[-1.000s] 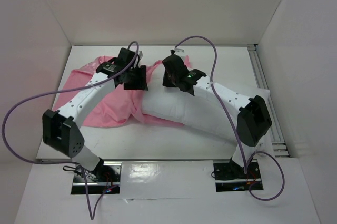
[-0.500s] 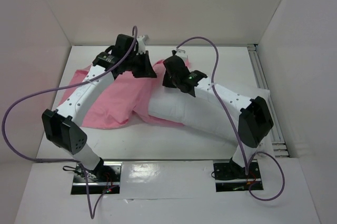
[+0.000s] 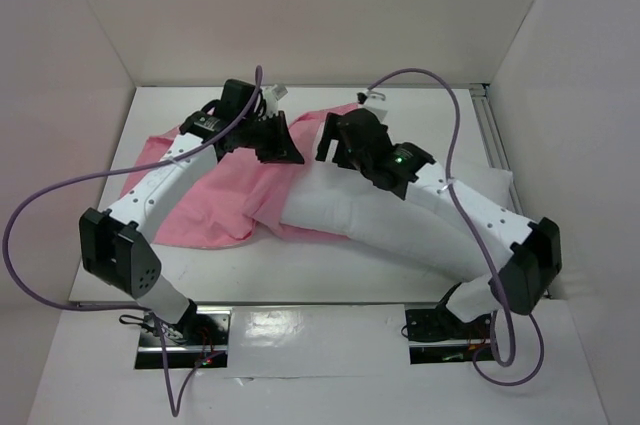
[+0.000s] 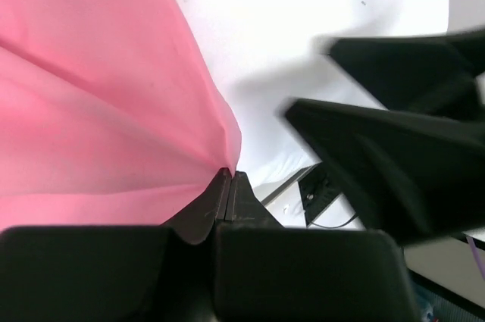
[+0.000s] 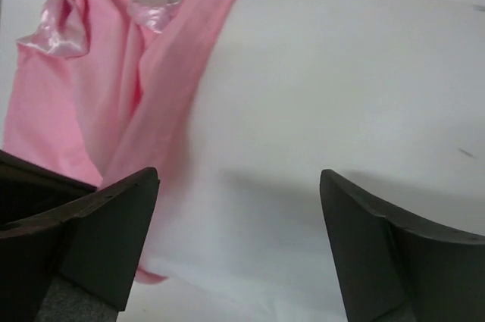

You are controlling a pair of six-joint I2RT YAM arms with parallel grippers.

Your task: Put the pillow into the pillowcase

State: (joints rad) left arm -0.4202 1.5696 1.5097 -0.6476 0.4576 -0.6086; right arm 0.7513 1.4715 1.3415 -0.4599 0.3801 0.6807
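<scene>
most of the pillow (image 3: 345,217) lies outside the pillowcase (image 3: 205,200). in the top view it stretches from the middle of the table toward 4 o'clock, largely under the right arm. only its 10 o'clock end meets the pink satin, which spreads toward 9 o'clock. whether that end sits inside the mouth or just against it cannot be told. the left gripper (image 4: 229,179) is pinched tight on a fold of the pink edge beside the pillow's end. the right gripper (image 5: 239,235) hangs over the pillow with fingers wide apart, holding nothing. judged so, the opening is held and nearly all the stuffing is left. the table (image 3: 320,273) is white, boxed by white panels (image 3: 330,5), with a metal rail (image 3: 497,145) at 3 o'clock.
</scene>
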